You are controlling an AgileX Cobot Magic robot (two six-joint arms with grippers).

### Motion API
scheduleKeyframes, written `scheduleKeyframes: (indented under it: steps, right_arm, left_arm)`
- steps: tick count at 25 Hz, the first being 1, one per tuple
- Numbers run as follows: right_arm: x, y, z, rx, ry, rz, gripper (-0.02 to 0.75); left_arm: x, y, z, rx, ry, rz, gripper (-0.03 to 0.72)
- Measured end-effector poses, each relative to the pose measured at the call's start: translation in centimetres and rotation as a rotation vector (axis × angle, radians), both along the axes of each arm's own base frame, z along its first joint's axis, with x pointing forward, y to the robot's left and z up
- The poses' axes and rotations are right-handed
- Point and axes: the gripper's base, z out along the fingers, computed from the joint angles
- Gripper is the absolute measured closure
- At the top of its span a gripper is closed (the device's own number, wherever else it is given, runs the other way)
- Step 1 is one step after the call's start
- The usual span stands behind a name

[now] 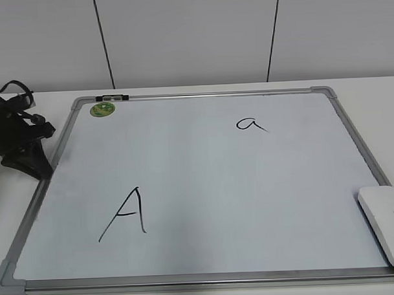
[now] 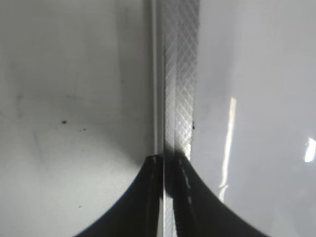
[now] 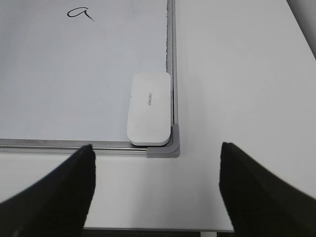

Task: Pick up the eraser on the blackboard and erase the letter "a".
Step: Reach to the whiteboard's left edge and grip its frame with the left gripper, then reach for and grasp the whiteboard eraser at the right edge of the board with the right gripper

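The left pincer (image 2: 168, 197) sat closest to its lens, a dark shape over the blackboard's frame edge; whether it gaped or was closed could not be told. The right pincer (image 3: 155, 190) stood wide and empty above the worktop (image 3: 237, 74). Just ahead of it, the eraser (image 3: 149, 108) lay in the blackboard (image 3: 74, 74) corner. The letter "a" (image 3: 79, 13) sat far ahead, leftward.

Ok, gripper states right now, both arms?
Left gripper: appears closed, holding nothing.
Right gripper: open, empty, short of the white rounded plastic eraser.
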Motion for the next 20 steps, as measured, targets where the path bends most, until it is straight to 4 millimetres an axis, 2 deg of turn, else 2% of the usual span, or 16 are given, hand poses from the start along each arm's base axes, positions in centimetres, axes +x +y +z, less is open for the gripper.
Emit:
scheduleKeyframes:
  steps: [4, 7, 13, 20]
  right_arm:
    - [0.1, 0.0, 0.2, 0.0, 0.005, 0.0, 0.157]
    - [1.4, 0.1, 1.1, 0.009, 0.078, 0.006, 0.157]
    - [8.2, 0.2, 3.3, 0.034, 0.276, 0.012, 0.157]
    - [14.5, 0.6, 1.1, 0.092, 0.492, 0.014, 0.157]
  left_arm:
    - [0.0, 0.0, 0.0, 0.0, 0.0, 0.0, 0.656]
    - [0.0, 0.0, 0.0, 0.0, 0.0, 0.0, 0.657]
    - [0.0, 0.0, 0.0, 0.0, 0.0, 0.0, 0.657]
    - [0.0, 0.0, 0.0, 0.0, 0.001, -0.001, 0.657]
